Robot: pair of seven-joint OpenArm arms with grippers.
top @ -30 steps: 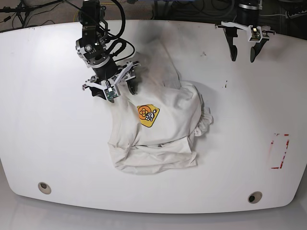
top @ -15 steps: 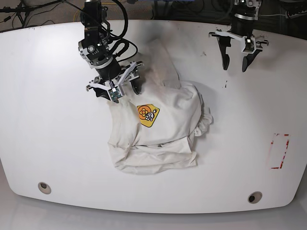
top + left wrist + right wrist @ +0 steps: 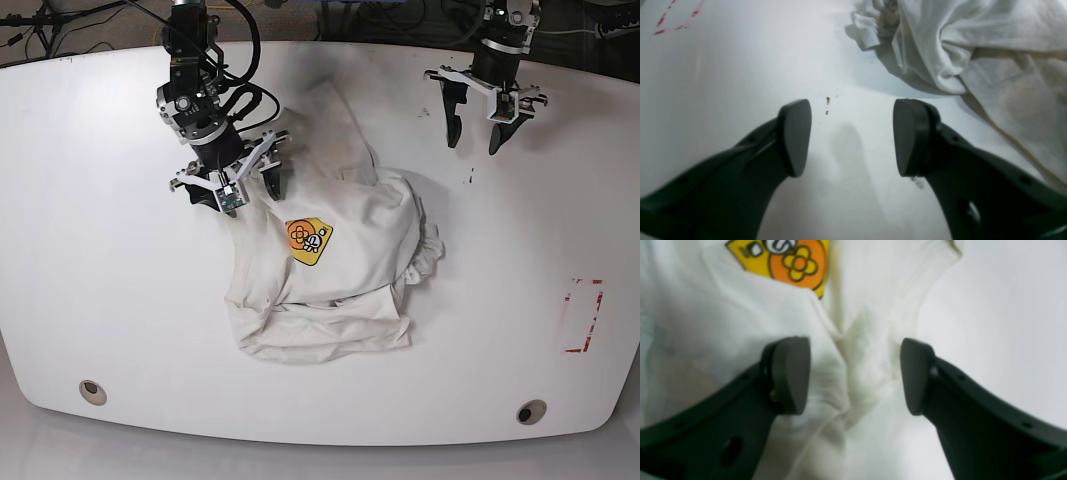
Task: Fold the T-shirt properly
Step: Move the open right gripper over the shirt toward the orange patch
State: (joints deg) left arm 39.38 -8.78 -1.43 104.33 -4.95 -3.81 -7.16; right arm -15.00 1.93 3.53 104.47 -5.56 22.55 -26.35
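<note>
T-shirt [image 3: 330, 250] is lying crumpled mid-bench [image 3: 100, 280], badge [image 3: 308, 240] up. Right gripper [image 3: 853, 373] is hovering with jaws apart over a cloth ridge by the badge, likely lining up a pinch. Left gripper [image 3: 851, 133] is hanging spread and empty above bare bench beside the cloth.

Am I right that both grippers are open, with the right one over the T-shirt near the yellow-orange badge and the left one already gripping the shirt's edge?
Not quite: the left gripper grips nothing. The left wrist view shows its jaws open over the bare table, with the T-shirt lying off to one side. The rest holds: the right gripper is open over the shirt, near the badge.
</note>
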